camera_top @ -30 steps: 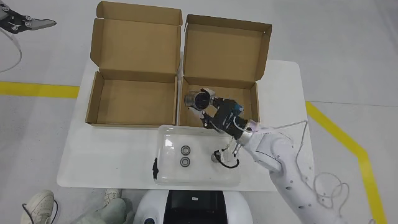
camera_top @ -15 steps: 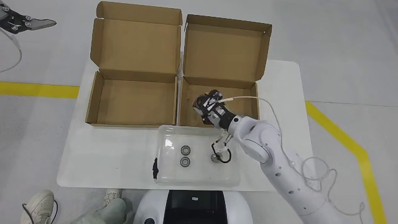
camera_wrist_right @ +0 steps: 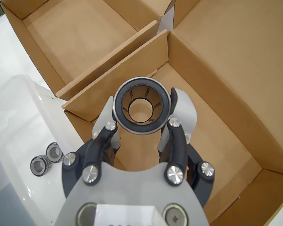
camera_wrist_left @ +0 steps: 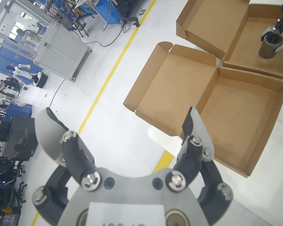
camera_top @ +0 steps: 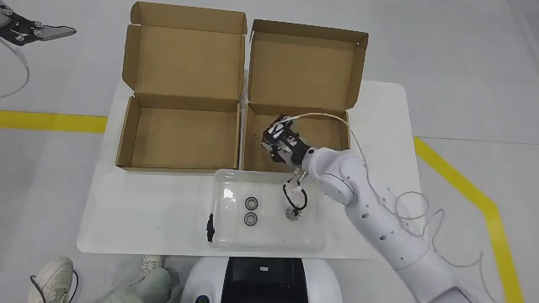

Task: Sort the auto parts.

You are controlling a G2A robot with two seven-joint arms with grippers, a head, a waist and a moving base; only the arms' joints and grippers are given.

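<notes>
My right gripper [camera_wrist_right: 142, 105] is shut on a large metal bearing sleeve [camera_wrist_right: 141, 121], held open end up over the floor of the right cardboard box [camera_top: 324, 139], near its front left corner. From above, the right gripper [camera_top: 278, 139] sits just behind the tray's back edge. In the left wrist view the sleeve [camera_wrist_left: 268, 48] hangs a little above the box floor. Two small bearings [camera_top: 251, 202] [camera_top: 251, 218] lie in the white tray [camera_top: 227, 227]. My left gripper [camera_wrist_left: 120, 118] is open, holds nothing, and sits off the table's far left [camera_top: 46, 30].
The left cardboard box [camera_top: 181, 139] stands with its lid back, beside the right one. Another small metal part [camera_top: 292, 213] lies in the tray under the right arm's cable. The table's right side [camera_top: 383, 135] is bare.
The right wrist and forearm have swung in closer to the right box, with the sleeve still gripped over its front left part. The left gripper has not moved.
</notes>
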